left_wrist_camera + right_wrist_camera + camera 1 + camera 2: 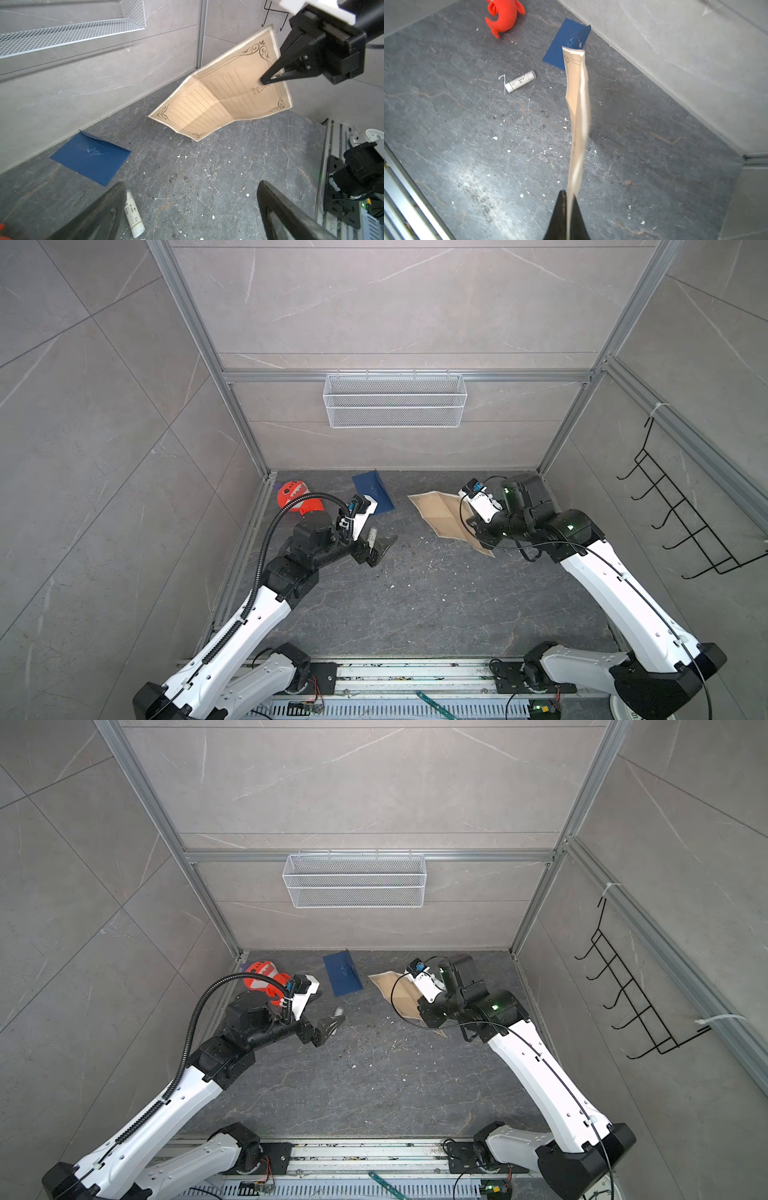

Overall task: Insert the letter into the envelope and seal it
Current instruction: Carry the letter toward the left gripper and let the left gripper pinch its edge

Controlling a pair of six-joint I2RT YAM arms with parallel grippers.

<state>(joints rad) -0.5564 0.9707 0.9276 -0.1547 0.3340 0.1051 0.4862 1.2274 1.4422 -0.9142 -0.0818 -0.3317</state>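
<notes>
Right fingers (278, 68) are pinched together on one end of the creased, lined tan letter (218, 99), holding it up on the right arm's side of the envelope (91, 158). The navy envelope lies flat on the desk (207, 187), with its long axis running out from the back wall (104, 83). Left fingers (276, 207), spread wide and empty, are nearer the envelope, by a white glue stick (134, 216) just in front of it. The print on the stick and the letter is too small to read.

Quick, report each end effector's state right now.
Left end effector: open, holding nothing.
Right end effector: shut on the letter, which is lifted off the floor.
</notes>
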